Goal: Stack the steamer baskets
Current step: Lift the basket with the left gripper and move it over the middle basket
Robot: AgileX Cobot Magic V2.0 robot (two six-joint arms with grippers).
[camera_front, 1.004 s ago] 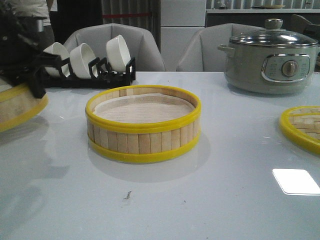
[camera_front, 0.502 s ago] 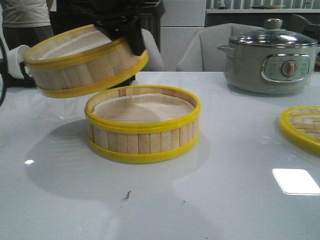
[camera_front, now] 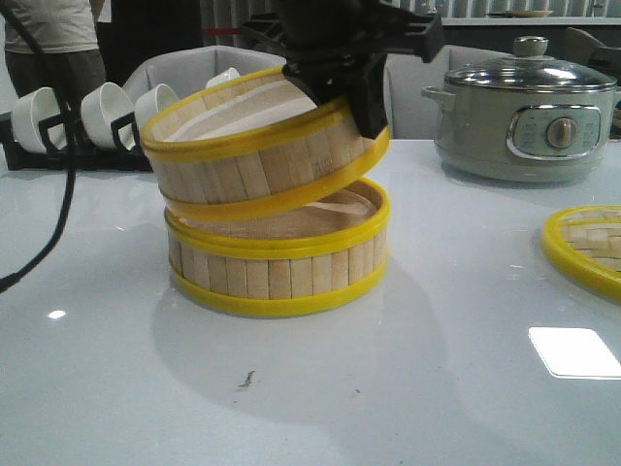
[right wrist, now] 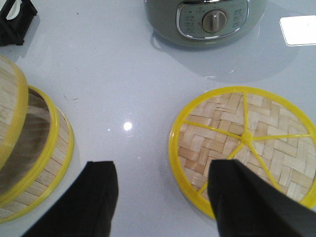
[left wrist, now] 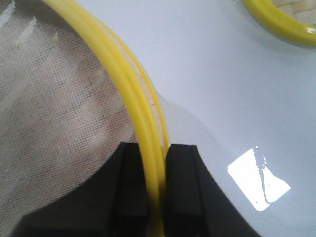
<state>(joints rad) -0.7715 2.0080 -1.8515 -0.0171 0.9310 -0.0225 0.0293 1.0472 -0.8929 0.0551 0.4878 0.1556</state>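
Table (camera_front: 466, 291): white, glossy — lid (camera_front: 587, 248) cut off at the edge.
Left gripper (left wrist: 158, 163): clamps tilted upper basket (camera_front: 257, 146) rim, over lower basket (camera_front: 281, 262).
Right gripper (right wrist: 163, 197): jaws apart, holding nothing.

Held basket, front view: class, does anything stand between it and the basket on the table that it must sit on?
Nothing visible does. The held basket, gripped at its rim by the left gripper, hangs tilted right above the lower basket, whose open top shows only its liner. The lid lies apart, off to the right.

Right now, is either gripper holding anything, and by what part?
The left gripper pinches the upper basket by its yellow rim. The right gripper is open and empty.
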